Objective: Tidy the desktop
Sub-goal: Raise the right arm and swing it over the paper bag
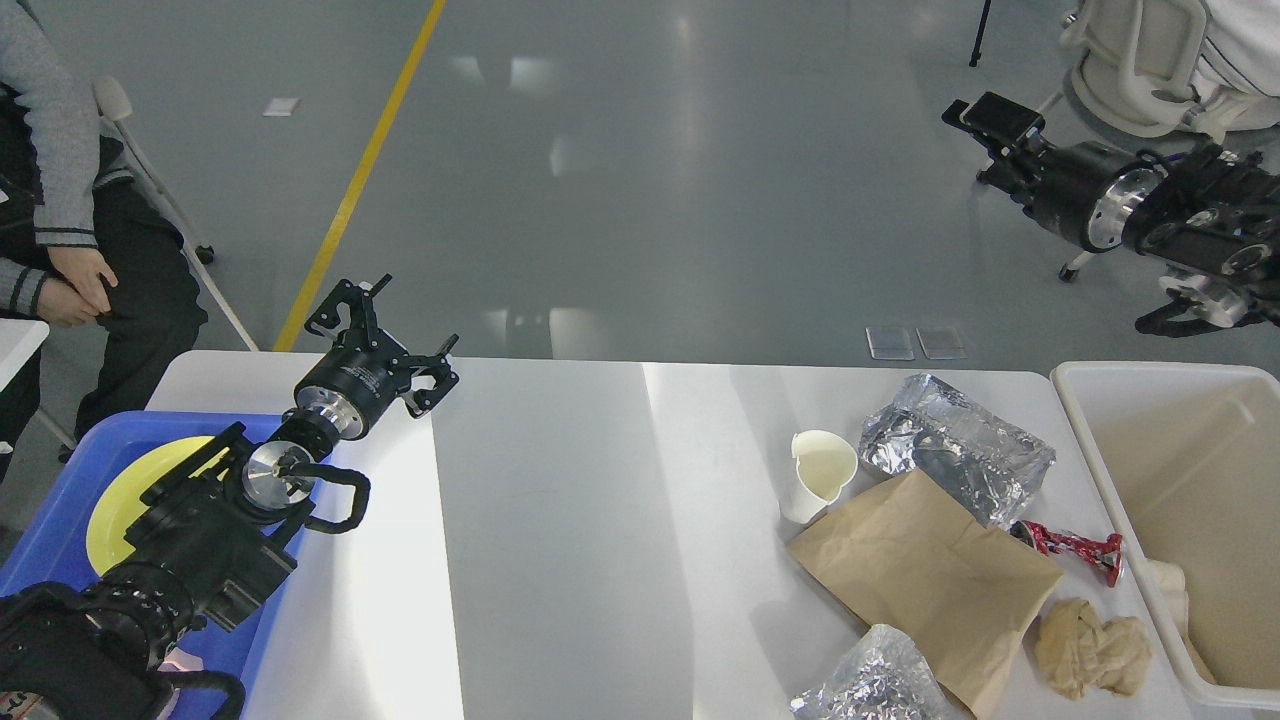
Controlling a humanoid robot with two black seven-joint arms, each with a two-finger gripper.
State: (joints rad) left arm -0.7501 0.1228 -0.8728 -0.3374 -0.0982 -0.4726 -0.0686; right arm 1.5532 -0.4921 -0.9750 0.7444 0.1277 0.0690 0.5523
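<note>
The white desktop (pixel 560 520) fills the lower middle of the head view. On its right part lie a white paper cup (pixel 818 475), a brown paper bag (pixel 920 580), a crumpled foil bag (pixel 955 450), a smaller foil piece (pixel 870 685), a twisted red wrapper (pixel 1075 548) and a crumpled beige wad (pixel 1090 648). My left gripper (pixel 385 335) is open and empty, raised over the desktop's far left edge. My right gripper (pixel 995 120) hangs high at the far right, over the floor; its fingers cannot be told apart.
A blue tray (pixel 45 560) with a yellow plate (pixel 125 500) sits at the left, under my left arm. A cream-white bin (pixel 1180 520) stands at the right edge. A seated person (pixel 60 230) is at the far left; a white chair (pixel 1140 60) is at the far right.
</note>
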